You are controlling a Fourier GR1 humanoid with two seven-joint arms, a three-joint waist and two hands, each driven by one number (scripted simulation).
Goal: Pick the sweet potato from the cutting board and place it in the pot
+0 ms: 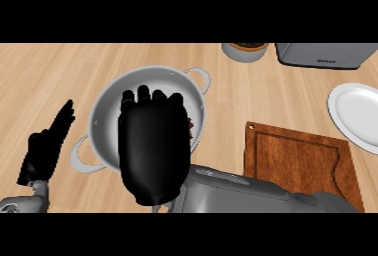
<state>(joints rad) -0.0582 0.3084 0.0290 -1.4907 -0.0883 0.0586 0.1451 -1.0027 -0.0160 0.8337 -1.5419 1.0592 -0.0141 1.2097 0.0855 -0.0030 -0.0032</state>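
Near the counter's left edge the left hand [46, 147] rests, fingers straight and released. Right of it, the right hand [153, 145] hangs over the middle of the pot [159, 70], fingers seemingly curled down round the sweet potato [190, 125], of which only a reddish sliver peeks out at the hand's right side. The cutting board [299, 160], toward the counter's right front, lies bare. Judged so, the placing step is in hand; next comes lowering into the pot and uncurling.
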